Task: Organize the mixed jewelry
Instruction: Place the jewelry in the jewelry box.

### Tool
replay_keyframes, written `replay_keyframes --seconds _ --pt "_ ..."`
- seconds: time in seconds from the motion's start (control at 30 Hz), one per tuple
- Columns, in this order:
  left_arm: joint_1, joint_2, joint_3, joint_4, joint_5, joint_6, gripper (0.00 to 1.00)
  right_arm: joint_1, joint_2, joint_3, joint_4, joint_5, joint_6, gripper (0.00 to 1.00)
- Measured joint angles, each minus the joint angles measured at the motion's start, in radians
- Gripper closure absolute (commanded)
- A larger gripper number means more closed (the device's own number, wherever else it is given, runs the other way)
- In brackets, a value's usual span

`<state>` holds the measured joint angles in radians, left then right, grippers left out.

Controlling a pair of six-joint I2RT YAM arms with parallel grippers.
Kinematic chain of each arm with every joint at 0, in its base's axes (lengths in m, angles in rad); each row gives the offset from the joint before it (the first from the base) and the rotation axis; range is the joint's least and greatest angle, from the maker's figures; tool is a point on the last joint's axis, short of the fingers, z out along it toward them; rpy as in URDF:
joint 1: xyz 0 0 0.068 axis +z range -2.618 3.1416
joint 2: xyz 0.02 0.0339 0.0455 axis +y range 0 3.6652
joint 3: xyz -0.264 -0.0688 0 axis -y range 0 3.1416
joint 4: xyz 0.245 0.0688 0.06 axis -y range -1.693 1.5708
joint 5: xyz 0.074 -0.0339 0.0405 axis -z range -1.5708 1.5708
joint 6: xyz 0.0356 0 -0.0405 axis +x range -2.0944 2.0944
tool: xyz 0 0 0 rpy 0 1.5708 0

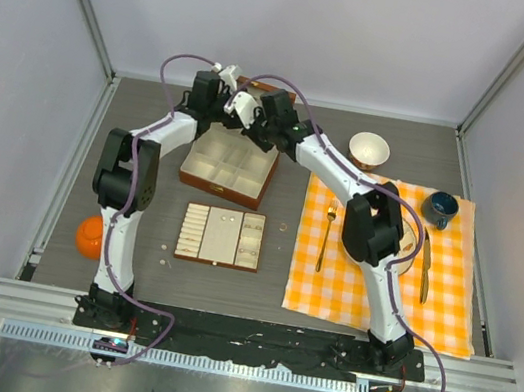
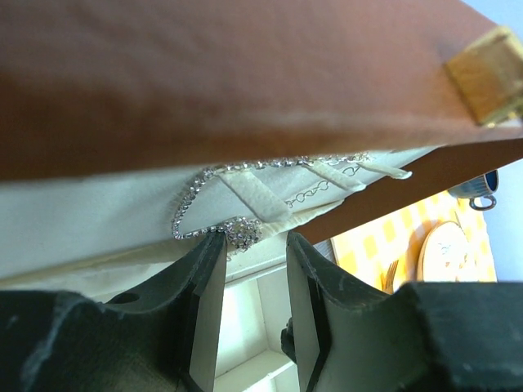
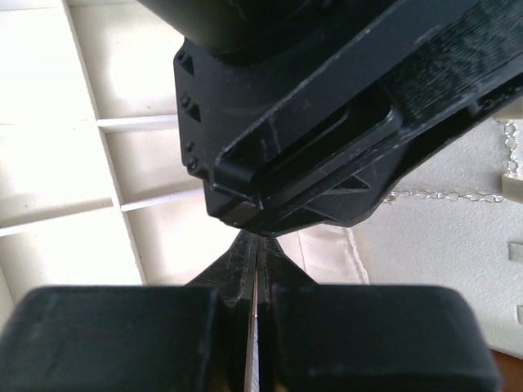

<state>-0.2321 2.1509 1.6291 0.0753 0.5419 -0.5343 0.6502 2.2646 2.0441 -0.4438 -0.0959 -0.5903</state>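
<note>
Robot lab cell, white panel walls (image 1: 273,15), aluminium frame rail (image 1: 30,302)

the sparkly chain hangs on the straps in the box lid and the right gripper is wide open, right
Not quite: the right gripper is shut, its jaws pressed together, as the right wrist view shows. The sparkly chain does hang on the straps in the box lid.

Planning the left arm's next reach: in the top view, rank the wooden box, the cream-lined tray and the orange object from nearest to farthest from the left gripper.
1. Wooden box, at the left gripper, far side.
2. Cream-lined tray, closer to the arm bases.
3. Orange object, at the table's left edge.
</note>
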Motion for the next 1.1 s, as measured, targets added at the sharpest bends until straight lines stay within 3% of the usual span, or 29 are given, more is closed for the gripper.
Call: replay_keyframes --seconds 0.47,1.1 --pt "-0.004 -0.029 0.034 -0.083 -0.035 0.049 0.53 -0.004 -0.028 -0.034 -0.005 0.016 -0.001 0.99" --pt "-0.004 -0.058 0.054 -0.126 -0.044 0.075 0.52 -0.004 -0.082 -0.074 -0.002 0.077 -0.010 0.99"
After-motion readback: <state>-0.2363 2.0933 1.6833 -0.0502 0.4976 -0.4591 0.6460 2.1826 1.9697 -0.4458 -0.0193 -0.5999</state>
